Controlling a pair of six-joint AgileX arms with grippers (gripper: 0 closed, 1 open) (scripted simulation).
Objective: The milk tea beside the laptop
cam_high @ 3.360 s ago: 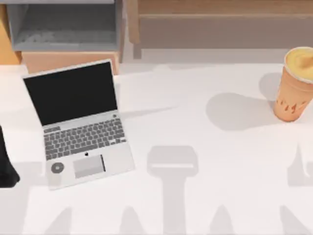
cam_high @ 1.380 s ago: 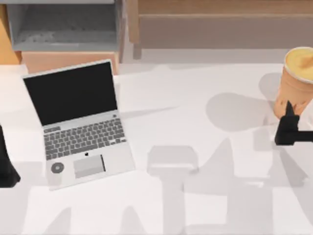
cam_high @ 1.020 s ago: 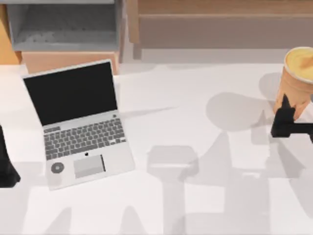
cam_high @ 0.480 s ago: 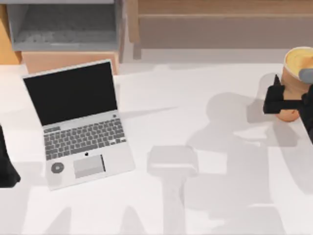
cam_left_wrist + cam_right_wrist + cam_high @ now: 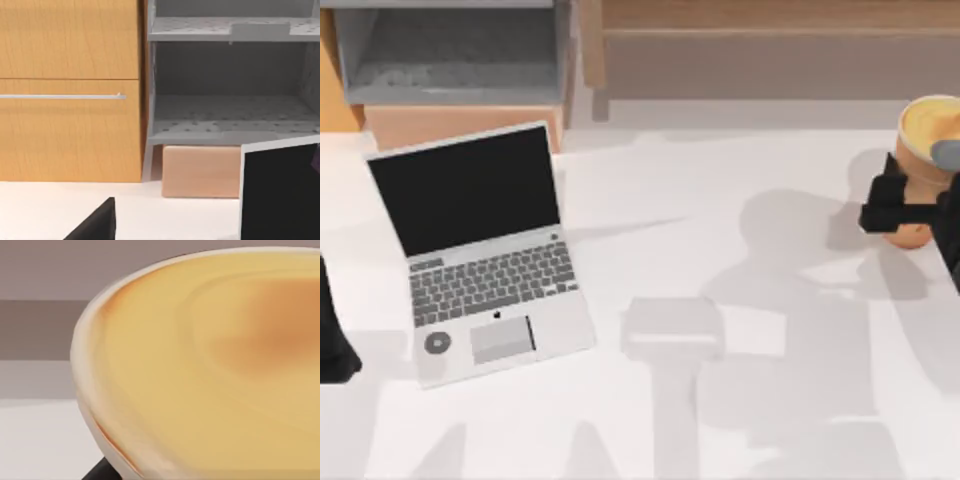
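The milk tea point(image 5: 926, 130) stood at the far right of the table point(image 5: 740, 300), well apart from the laptop point(image 5: 480, 250), which sat open on the left side. The right gripper point(image 5: 892, 205) was low down against the side of the cup, with one black finger point(image 5: 886, 188) on the cup's left side. I could not tell if the fingers were closed on the cup or only around it. In the right wrist view the round yellow top of the cup point(image 5: 215, 370) was very close to the camera. To do this step well, I think the gripper should squeeze the cup in the middle, hold it straight up, and lift it slowly so it does not tip. Then it has a long way to go to the left. The right arm reached in from the right edge, bent low over the table. The left arm point(image 5: 332, 340) rested at the left edge, near the laptop.
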